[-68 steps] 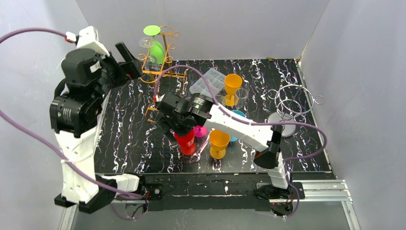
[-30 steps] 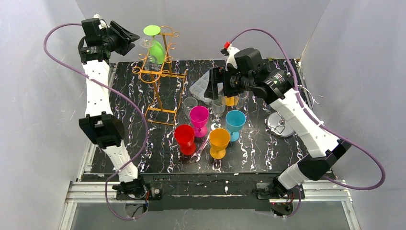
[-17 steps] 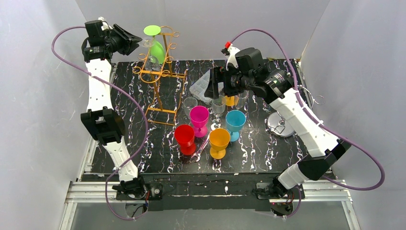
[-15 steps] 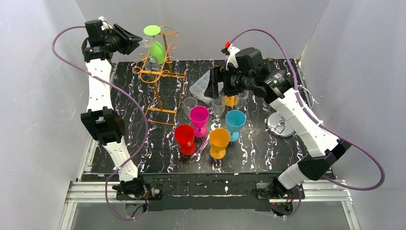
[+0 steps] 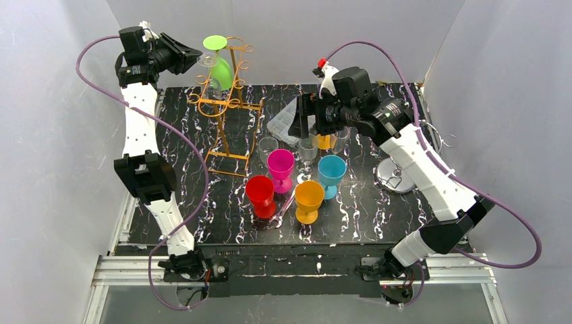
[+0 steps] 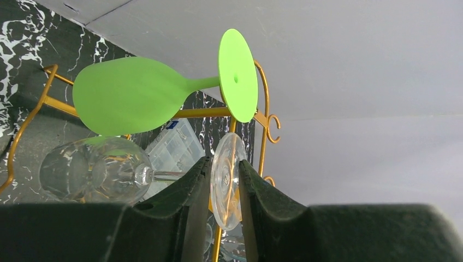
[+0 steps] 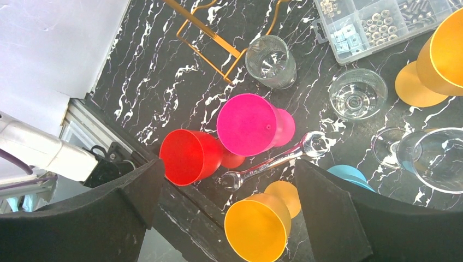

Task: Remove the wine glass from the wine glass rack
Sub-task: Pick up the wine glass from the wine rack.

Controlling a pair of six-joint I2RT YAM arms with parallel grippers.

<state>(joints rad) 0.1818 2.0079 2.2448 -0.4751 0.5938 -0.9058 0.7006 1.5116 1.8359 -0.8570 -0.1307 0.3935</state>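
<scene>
**Left end effector at the clear glass's foot, glass on the rack**

The clear wine glass (image 6: 98,174) hangs bowl-down on the gold wire rack (image 5: 226,111) at the far left of the table (image 5: 182,182), just beside a green wine glass (image 6: 131,95) hung the same way. The left end effector (image 6: 225,164) is raised to the top of the rack. Its two fingers (image 6: 196,185) are drawn in narrow, one on each face of the clear glass's round foot. They lie very close to it, but I cannot tell whether they already pinch it.

The right end effector (image 5: 301,118) is spread wide and holds nothing. It hovers well apart from the rack, above the red cup (image 7: 188,158), the pink cup (image 7: 248,124), an orange cup (image 7: 256,224) and a wrench (image 7: 273,161) lying between them
</scene>
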